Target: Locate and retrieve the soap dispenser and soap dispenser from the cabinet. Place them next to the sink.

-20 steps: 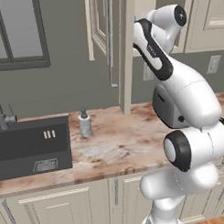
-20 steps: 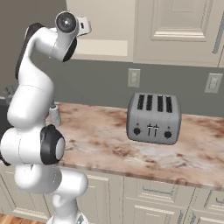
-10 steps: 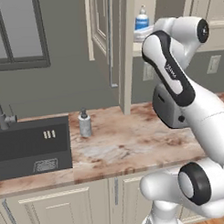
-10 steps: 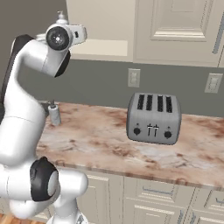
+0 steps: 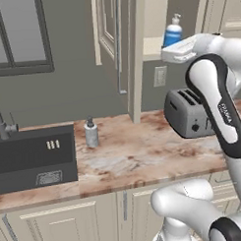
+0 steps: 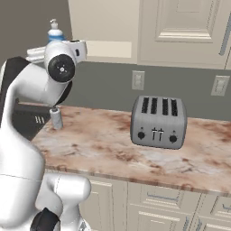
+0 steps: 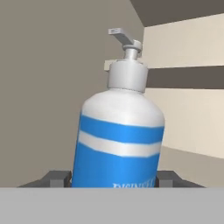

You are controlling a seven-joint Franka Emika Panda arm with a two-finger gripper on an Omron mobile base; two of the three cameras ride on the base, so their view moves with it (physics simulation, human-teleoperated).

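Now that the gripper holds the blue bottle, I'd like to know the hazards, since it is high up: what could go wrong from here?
1. The blue soap dispenser is held upright in the gripper near the cabinet shelf; a bump against the shelf could knock it loose.
2. If it falls, it could land on the counter by the toaster below.
3. It is rounded, so the fingertips may slip.

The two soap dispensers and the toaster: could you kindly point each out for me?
Blue soap dispenser [image 7: 118, 144]: hand view, on its striped body.
Grey soap dispenser [image 5: 91, 135]: left base view, on its cylinder.
Toaster [image 6: 158, 124]: right base view, on its front face.
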